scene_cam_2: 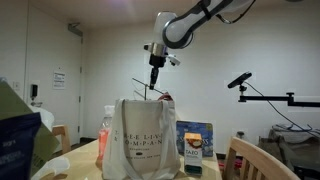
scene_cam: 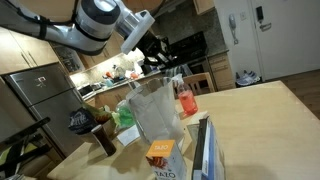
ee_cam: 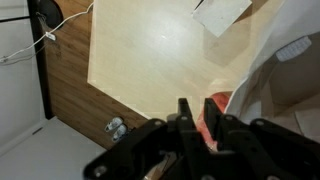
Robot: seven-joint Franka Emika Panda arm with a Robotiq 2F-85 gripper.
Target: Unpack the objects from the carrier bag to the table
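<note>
Patience is what this step needs. The dark two-finger end effector point(scene_cam_2: 154, 78) hangs just above the open mouth of the tall whitish carrier bag point(scene_cam_2: 140, 140), which stands upright on the large light-wood surface point(scene_cam: 262, 108). In the wrist view the fingers point(ee_cam: 184, 112) stand rather close together and a reddish patch shows between them. I cannot tell whether they pinch anything or whether that colour only lies behind them.

Some goods are already outside. A small orange carton point(scene_cam: 160, 152) and a tall flat blue-and-white package point(scene_cam: 204, 150) stand near the bag, and a green leafy bundle point(scene_cam: 124, 116) lies just beside it. A red-pink bottle point(scene_cam: 185, 100) stands close behind the bag.

In my judgement, the step in hand is to reach in for a next item. I would spread the fingers wide before going down and descend straight through the middle of the mouth, so as not to catch the bag. I would close only on something firm and lift vertically and slowly. The bag looks light and may rise with the item or tip onto the bottle. I would set the item on a free part of the surface, well apart from the others.
</note>
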